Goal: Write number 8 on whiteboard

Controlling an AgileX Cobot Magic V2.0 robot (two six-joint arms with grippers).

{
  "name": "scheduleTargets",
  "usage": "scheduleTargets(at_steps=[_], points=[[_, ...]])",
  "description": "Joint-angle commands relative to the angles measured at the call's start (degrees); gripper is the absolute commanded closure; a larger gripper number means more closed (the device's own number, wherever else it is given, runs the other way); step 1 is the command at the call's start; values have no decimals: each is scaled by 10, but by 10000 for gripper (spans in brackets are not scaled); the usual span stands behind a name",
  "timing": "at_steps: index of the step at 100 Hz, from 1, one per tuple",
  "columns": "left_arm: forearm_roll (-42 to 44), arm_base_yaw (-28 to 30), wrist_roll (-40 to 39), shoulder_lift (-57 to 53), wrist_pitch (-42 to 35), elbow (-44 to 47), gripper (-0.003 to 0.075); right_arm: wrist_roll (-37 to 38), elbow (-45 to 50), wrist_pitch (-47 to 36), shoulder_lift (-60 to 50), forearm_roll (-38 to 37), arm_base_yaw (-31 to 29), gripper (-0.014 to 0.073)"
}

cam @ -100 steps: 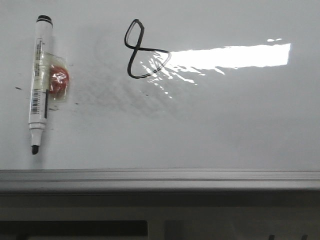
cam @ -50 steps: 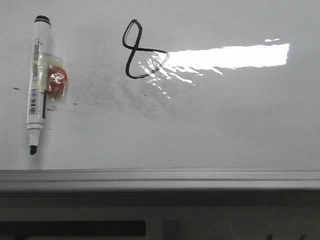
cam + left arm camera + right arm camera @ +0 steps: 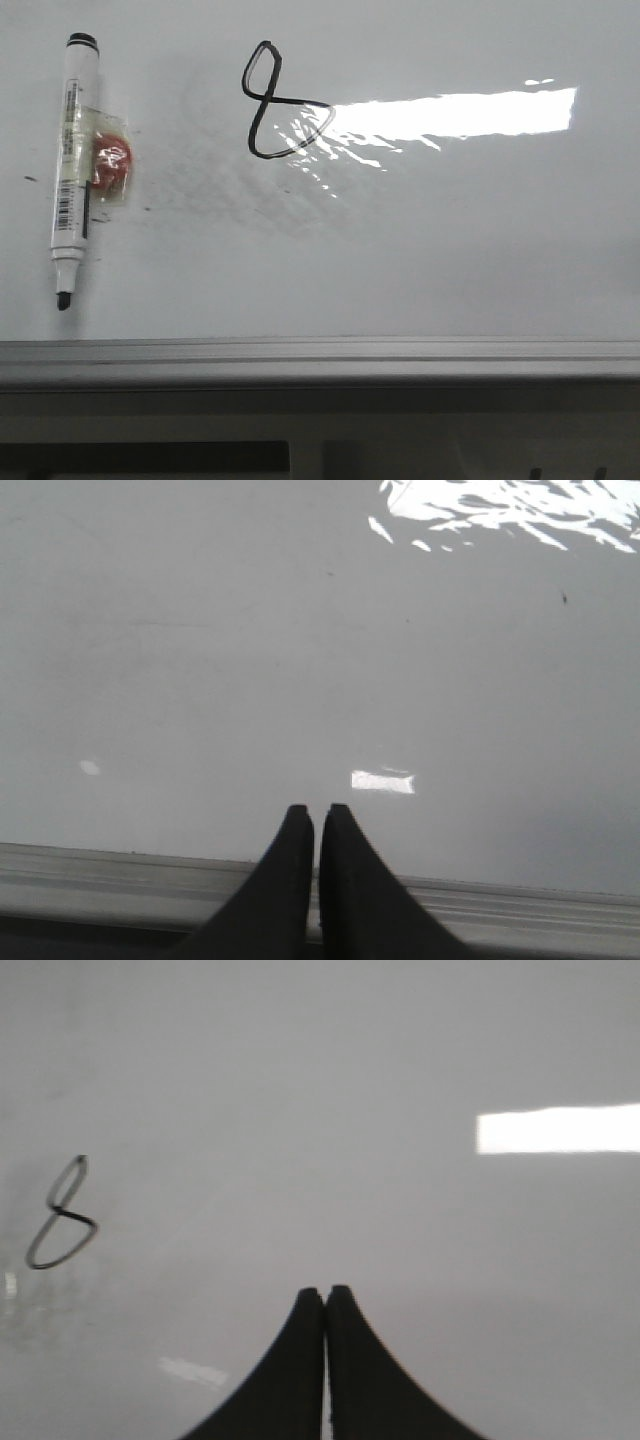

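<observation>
A black hand-drawn number 8 (image 3: pixel 280 101) stands slanted on the glossy whiteboard (image 3: pixel 450 240), its lower loop wider and partly in a bright glare. The same number 8 (image 3: pixel 62 1215) shows in the right wrist view, off to one side of my right gripper (image 3: pixel 326 1290), which is shut on nothing over bare board. My left gripper (image 3: pixel 312 810) is also shut and empty, its fingertips over the whiteboard (image 3: pixel 250 660) just past the grey frame edge (image 3: pixel 120 875). Neither gripper shows in the front view.
A white marker (image 3: pixel 71 170) lies uncapped at the board's left, tip toward the near edge, with a small clear packet holding something red (image 3: pixel 110 165) taped to its side. The board's grey frame (image 3: pixel 320 358) runs along the front. Faint grey smears and specks lie near the marker.
The whole front view has shifted slightly: the marker and the 8 sit a few pixels further left than a second ago. Nothing on the board has been moved or added.
</observation>
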Motion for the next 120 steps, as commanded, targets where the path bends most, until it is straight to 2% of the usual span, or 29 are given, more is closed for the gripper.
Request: scheduleTargets(at_steps=[1, 22, 31, 41, 57, 120], points=[[-8, 1, -5, -15, -21, 22, 741, 1, 12, -51, -25, 2, -52, 657], [-8, 1, -5, -15, -21, 22, 741, 0, 10, 120, -97, -3, -159, 657], [-8, 1, -5, -15, -21, 22, 741, -32, 10, 176, -135, 10, -188, 657], [-8, 1, -5, -15, -21, 22, 741, -75, 10, 214, -132, 42, -209, 657], [-8, 1, -5, -15, -21, 22, 741, -75, 11, 304, -132, 42, -211, 657], [-8, 1, -5, -15, -21, 22, 741, -75, 11, 299, -132, 40, -211, 657]])
